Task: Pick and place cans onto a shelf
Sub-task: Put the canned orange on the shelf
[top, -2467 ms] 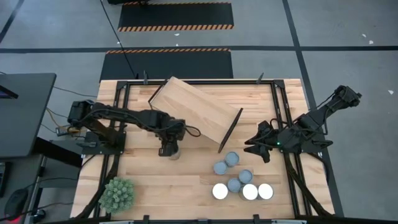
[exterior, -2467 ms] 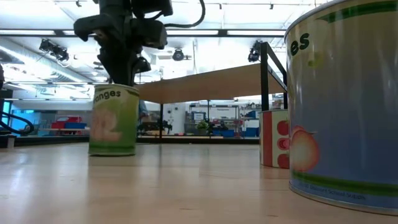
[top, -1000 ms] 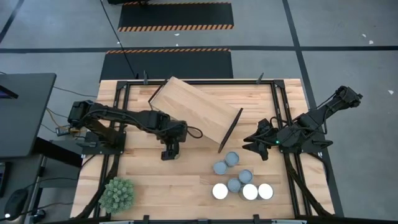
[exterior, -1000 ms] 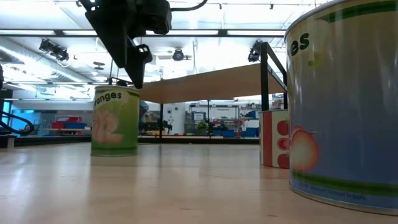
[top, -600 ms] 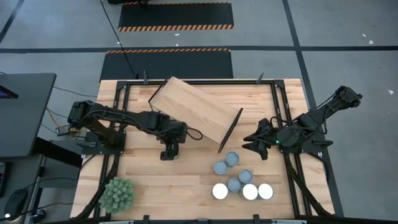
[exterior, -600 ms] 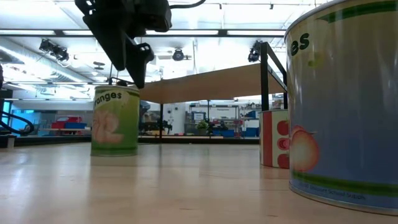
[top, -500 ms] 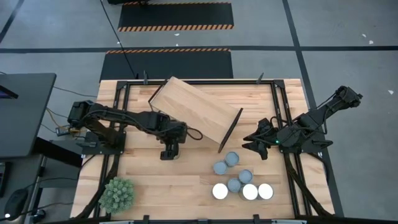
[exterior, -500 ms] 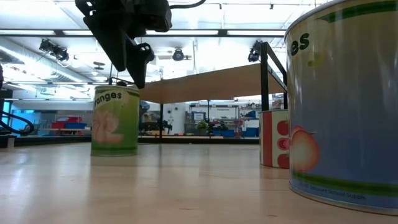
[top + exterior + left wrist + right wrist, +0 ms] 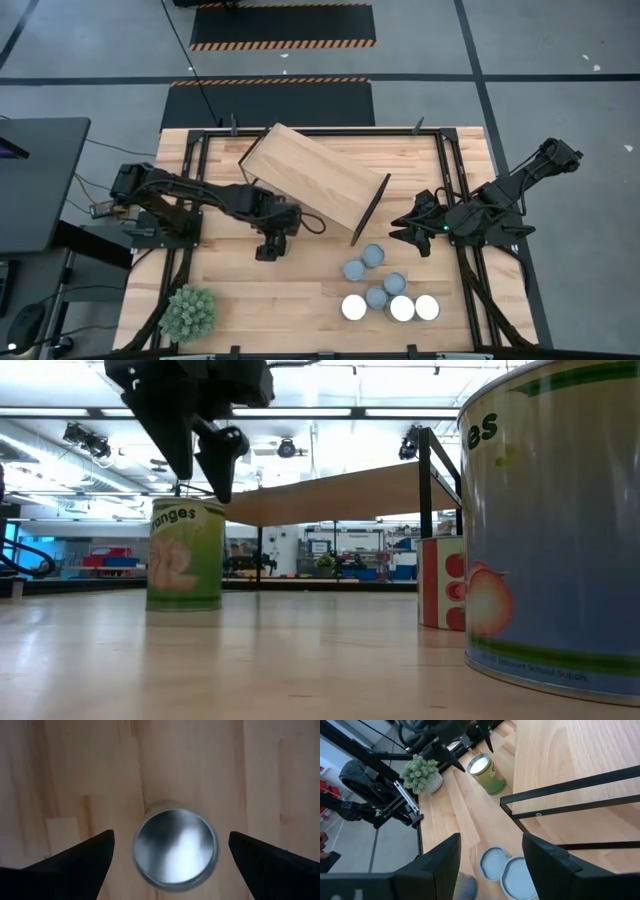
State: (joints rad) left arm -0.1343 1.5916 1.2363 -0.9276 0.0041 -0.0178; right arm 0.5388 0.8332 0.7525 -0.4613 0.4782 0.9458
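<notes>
A green-labelled can point(image 9: 185, 555) stands upright on its base on the tabletop, near the shelf's point(image 9: 315, 175) left end. Its silver top point(image 9: 176, 847) shows between my left gripper's fingers. My left gripper point(image 9: 200, 478) hovers just above it, open wide and touching nothing; in the high view this gripper point(image 9: 268, 248) hides the can. Several more cans point(image 9: 385, 290) cluster at the near right. My right gripper point(image 9: 408, 235) waits open beside the shelf's right end.
A spiky green plant ball point(image 9: 188, 312) sits at the near left corner. The shelf's black legs point(image 9: 560, 802) stand close to my right gripper. In the low view, one large can point(image 9: 555, 530) fills the right foreground, with a red-dotted can point(image 9: 440, 582) behind it.
My left gripper, now open, has drifted a little toward the table's near left above the green can. The can has stayed where it stands.
</notes>
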